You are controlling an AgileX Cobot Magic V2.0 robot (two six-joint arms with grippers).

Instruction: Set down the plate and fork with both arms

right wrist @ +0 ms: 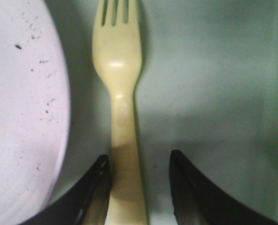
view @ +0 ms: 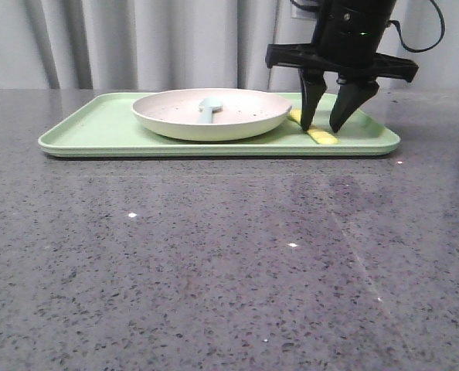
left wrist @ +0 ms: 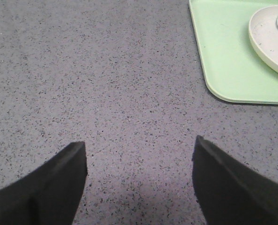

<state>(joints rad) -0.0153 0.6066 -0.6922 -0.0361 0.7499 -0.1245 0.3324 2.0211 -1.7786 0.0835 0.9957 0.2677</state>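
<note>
Where the flat light-green rectangular tray [view: 90, 133] lies on the grey speckled stone-look table [view: 214, 255], holds the wide shallow round cream-white plate [view: 214, 116] with fine dark speckles and a raised bowl-like rim, set near the tray's middle in the front view. Inside the plate, a pale blue-green utensil [view: 208, 108], smooth and matte. At 3 o'clock of the plate, flat on the tray and just beside the rim, the small bright yellow plastic fork [right wrist: 118, 108], glossy, with short tines and a narrow flat handle. Straddling that handle, the right gripper [view: 328, 126]: black, tapered, pointed fingers [right wrist: 195, 192] lowered to the tray, parted moderately, one finger at the handle's edge on the plate side, the other a clear gap away on the far side; not closed on the fork. Over bare table at 9 o'clock of the tray, the left gripper [left wrist: 139, 180], seen only in its wrist view: dark wedge-shaped fingers spread wide, nothing between them, a rounded tray corner and a slice of plate rim beyond.
</note>
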